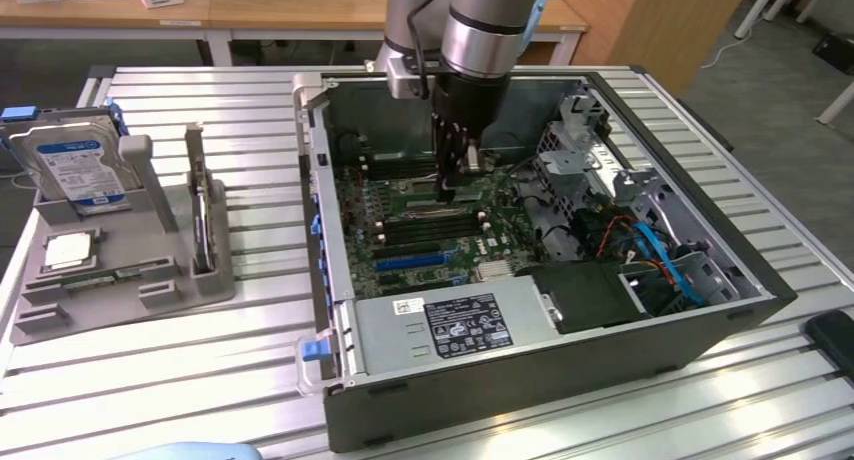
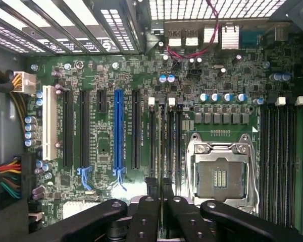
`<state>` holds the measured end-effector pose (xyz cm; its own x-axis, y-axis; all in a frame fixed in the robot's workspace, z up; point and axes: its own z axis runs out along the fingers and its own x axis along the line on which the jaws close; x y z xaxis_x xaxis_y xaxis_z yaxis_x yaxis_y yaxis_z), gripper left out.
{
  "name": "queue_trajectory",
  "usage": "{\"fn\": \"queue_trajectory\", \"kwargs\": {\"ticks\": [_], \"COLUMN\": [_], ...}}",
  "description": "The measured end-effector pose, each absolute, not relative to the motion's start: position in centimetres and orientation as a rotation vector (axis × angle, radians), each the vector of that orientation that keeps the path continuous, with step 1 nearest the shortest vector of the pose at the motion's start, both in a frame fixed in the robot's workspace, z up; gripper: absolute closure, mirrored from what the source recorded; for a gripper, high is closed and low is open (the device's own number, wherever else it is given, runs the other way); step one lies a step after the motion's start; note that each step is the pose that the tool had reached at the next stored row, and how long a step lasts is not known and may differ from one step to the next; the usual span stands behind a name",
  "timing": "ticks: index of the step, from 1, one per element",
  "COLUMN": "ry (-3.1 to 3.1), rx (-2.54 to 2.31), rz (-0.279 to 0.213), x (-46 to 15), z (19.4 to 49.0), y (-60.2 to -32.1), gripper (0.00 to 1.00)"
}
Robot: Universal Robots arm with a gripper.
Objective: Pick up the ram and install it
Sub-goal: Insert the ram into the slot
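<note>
Green and thin, the ram (image 1: 114, 274) appears to lie flat in the near slot of the grey holder (image 1: 94, 310), at the exterior view's left on the slatted metal table (image 1: 200, 380). It sits just in front of the silver processor (image 1: 70, 250). The blue-labelled hard drive (image 1: 80, 165) stands in the holder's far pocket. A card (image 1: 200, 220) stands on edge in the holder, on the side towards the computer case (image 1: 534, 380).

The case lies open on its side, to the right of the holder, with the motherboard (image 1: 400, 240) facing up and the power supply (image 1: 454, 325) at its near end. We see the arm (image 1: 474, 30) reaching down from the far side into the case, well apart from the holder. Its gripper (image 1: 461, 185) hangs over the middle of the board.

From the wrist we look straight down on the motherboard (image 2: 106, 75). The gripper (image 2: 159, 184) hovers over the end of a bank of dark memory slots (image 2: 164, 141). These slots run between the blue expansion slot (image 2: 118, 131) and the open processor socket (image 2: 219, 174). The two black fingers (image 2: 152, 194) are drawn nearly together, with only a sliver of gap between the tips. We cannot tell whether anything thin is pinched in that gap. The tips hang above the board.
</note>
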<state>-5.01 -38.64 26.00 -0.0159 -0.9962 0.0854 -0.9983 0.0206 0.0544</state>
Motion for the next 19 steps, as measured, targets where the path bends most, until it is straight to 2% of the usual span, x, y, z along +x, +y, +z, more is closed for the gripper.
{"fn": "queue_trajectory", "kwargs": {"ticks": [12, 19], "ry": [-2.171, -2.171], "rx": [2.131, 2.13], "rz": [0.034, 0.056], "x": [-5.0, -5.33], "z": [25.62, 25.61], "y": [-38.64, -38.62], "gripper": [0.87, 0.87]}}
